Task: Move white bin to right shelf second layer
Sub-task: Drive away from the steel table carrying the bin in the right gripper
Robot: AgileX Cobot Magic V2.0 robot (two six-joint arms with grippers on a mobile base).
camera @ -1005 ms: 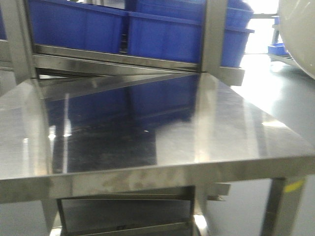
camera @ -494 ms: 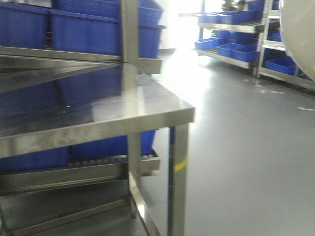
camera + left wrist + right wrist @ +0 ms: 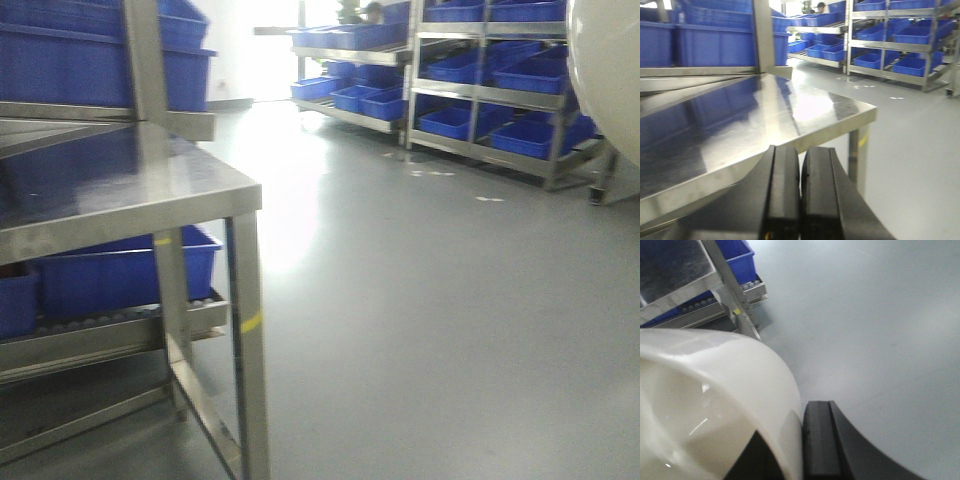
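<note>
Change since before: our front view has swung to the right; the flat shiny steel table point(image 3: 150, 195) that filled it is now at the left edge, and open grey floor point(image 3: 420, 330) takes the middle.
Our right gripper point(image 3: 799, 450): it carries the cream-white glossy plastic bin point(image 3: 715, 405) by its wall, one dark finger point(image 3: 822, 440) outside and the other inside, jaws clamped on the wall.
Why held so: we judge the rim grip keeps the bin off the floor while the base turns toward the right shelf.
Our left gripper point(image 3: 800, 192): jaws together, holding nothing, parked over the table edge.
White bin contents: the part of the inside we see looks empty.
Blue rectangular plastic crates point(image 3: 500, 80): they sit on the far steel racks point(image 3: 415, 70); their contents are not visible.
Target layer: we cannot yet tell which rack level is the second layer.
</note>
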